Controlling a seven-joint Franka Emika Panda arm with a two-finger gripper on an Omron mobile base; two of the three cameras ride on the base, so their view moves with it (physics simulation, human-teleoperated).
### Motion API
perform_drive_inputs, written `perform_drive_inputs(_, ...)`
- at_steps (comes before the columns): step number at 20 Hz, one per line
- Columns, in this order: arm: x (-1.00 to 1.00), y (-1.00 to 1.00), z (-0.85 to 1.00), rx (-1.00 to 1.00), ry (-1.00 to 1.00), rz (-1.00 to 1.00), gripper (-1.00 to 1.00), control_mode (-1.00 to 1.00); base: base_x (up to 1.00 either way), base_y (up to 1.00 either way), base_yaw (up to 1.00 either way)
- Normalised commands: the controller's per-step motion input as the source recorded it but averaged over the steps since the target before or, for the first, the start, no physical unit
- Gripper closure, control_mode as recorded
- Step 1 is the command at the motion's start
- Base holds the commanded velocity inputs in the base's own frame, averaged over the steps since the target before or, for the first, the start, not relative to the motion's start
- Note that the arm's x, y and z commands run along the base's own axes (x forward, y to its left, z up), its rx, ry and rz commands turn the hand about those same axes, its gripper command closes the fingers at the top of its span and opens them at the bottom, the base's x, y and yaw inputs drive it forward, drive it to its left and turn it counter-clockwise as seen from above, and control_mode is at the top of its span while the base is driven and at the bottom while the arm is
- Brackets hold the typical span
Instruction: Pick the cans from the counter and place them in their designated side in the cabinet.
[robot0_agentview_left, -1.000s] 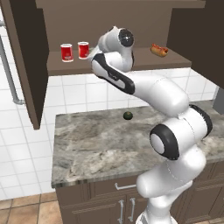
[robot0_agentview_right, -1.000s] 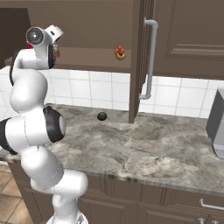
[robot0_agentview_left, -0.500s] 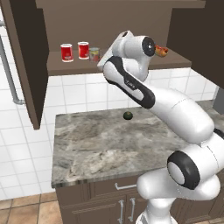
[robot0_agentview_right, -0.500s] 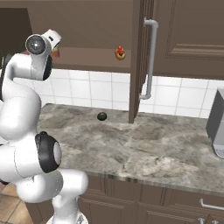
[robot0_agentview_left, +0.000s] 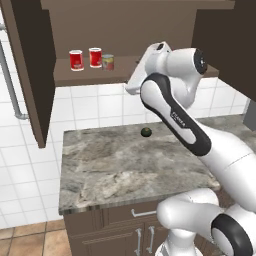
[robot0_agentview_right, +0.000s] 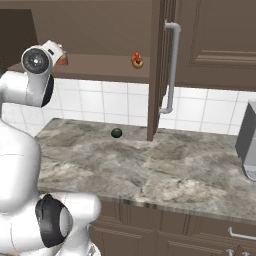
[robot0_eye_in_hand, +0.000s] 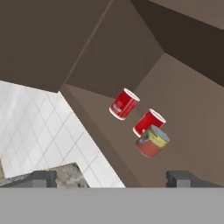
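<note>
Dark wood of the cabinet (robot0_agentview_left: 120, 30) frames our gripper (robot0_eye_in_hand: 111, 178), whose fingertips (robot0_eye_in_hand: 41, 178) stand wide apart with nothing between them. Beyond them on the shelf (robot0_eye_in_hand: 144, 175) we see three cans at the left end: two red ones (robot0_agentview_left: 76, 59) (robot0_agentview_left: 95, 57) and a shorter one with a blue-grey top (robot0_agentview_left: 107, 62) (touching the nearer red one, as far as we can tell). Farther right on the shelf lies a hot dog (robot0_agentview_right: 136, 60). Below, the counter (robot0_agentview_left: 125, 170) carries a dark green fruit (robot0_agentview_left: 146, 132) near the tiled wall.
</note>
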Motion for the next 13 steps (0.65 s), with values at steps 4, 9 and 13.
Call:
perform_drive_inputs(4,-1.00,-0.09,0.00,-0.05,0.05,0.09,-1.00,-1.00,0.00,0.00,0.00)
perform_drive_inputs(9,-1.00,-0.09,0.00,-0.06,0.05,0.09,-1.00,-1.00,0.00,0.00,0.00)
perform_drive_inputs(13,-1.00,-0.09,0.00,-0.06,0.04,0.09,-1.00,-1.00,0.00,0.00,0.00)
